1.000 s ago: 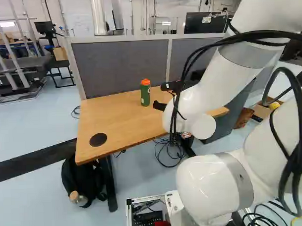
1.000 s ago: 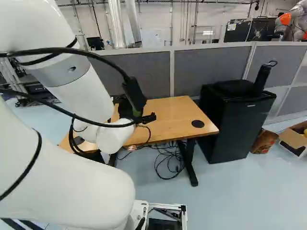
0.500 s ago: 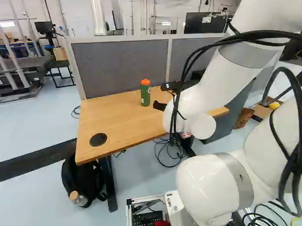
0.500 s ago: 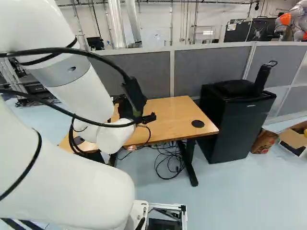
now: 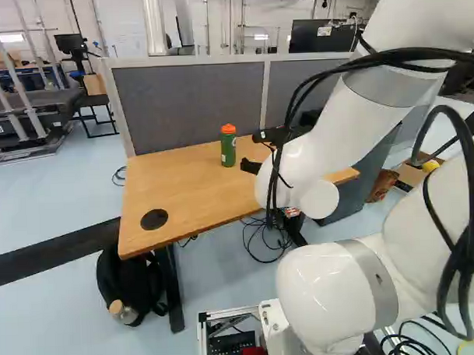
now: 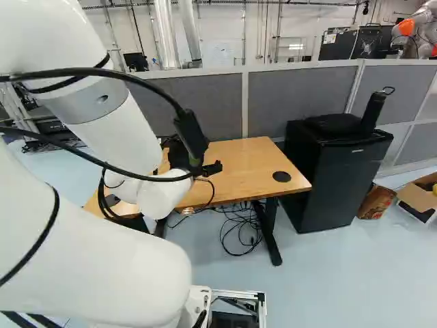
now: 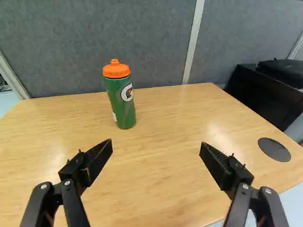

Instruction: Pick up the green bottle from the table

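Grey walls [image 7: 118, 38] stand behind the wooden table [image 7: 161, 165], and near its far edge the green bottle [image 7: 122, 104] stands upright. The gripper [image 7: 156, 145] is wide and empty. It should move left to line up, then go in slowly so nothing tips.

The bottle [image 7: 121, 108] is green, its lid [image 7: 116, 70] orange.

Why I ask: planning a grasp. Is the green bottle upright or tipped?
Upright: the green bottle stands on its base on the table, orange lid on top.
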Controlling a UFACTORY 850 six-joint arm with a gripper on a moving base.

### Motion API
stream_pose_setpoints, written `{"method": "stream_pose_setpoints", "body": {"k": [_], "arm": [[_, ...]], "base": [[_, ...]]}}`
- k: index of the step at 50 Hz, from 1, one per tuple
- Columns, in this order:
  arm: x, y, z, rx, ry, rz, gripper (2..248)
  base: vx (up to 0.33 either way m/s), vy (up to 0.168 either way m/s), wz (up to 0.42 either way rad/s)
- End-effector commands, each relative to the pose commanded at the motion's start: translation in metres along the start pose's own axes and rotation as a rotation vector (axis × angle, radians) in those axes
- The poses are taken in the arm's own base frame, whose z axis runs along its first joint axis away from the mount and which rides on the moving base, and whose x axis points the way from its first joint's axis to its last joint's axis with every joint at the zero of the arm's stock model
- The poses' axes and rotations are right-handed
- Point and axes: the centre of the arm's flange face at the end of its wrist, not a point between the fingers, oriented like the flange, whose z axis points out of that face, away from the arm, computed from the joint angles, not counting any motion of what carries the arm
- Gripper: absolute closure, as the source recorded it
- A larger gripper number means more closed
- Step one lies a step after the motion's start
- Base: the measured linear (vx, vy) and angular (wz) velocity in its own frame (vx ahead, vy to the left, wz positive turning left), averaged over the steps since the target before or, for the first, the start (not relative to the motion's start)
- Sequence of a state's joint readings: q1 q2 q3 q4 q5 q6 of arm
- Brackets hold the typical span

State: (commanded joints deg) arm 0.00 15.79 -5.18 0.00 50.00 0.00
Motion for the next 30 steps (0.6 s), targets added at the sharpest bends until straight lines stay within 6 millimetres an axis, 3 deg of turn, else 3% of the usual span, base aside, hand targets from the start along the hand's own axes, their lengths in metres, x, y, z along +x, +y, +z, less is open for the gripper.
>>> {"method": "stream_pose_setpoints", "body": {"k": [30], "arm": [[0.025, -0.004, 0.052, 0.022, -0.01, -0.015, 3]], "base": [[0.0, 0.0, 0.0]]}}
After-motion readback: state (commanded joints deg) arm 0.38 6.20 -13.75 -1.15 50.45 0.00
